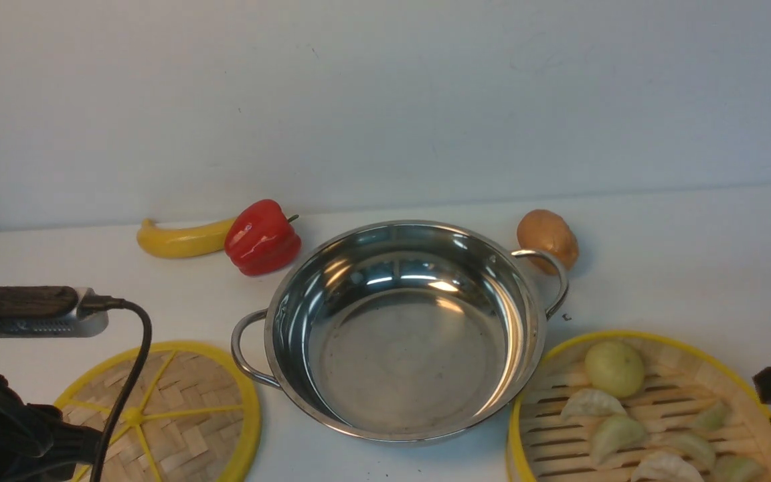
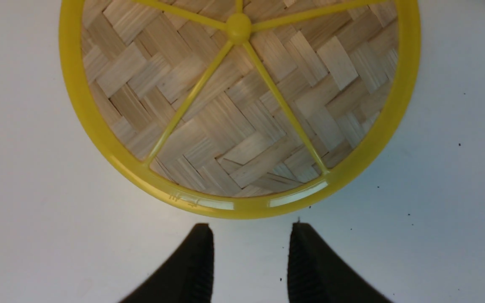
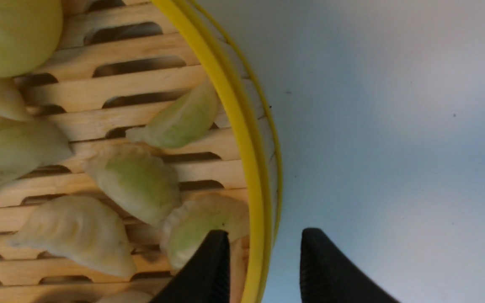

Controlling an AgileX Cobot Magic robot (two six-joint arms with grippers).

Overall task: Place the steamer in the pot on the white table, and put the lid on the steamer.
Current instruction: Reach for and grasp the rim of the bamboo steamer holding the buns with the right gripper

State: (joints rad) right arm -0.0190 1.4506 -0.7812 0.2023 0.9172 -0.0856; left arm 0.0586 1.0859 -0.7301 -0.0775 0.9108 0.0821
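Here, the round bamboo steamer with yellow rim [image 1: 626, 333] is found at the front right of the plain white table [image 1: 693, 268], just beside the wide, shiny stainless-steel pot [image 1: 405, 348], which is seen to be empty. Pale dumplings [image 3: 135, 183] and one round bun [image 1: 614, 367] are carried on the steamer's slatted floor. The right gripper [image 3: 263, 235] is held above the steamer's rim, jaws parted and not yet closed. The pot lies to this gripper's left. The flat woven-bamboo lid [image 1: 178, 402] is laid at the front left, just ahead of the left gripper [image 2: 251, 229], whose jaws are likewise parted and empty.
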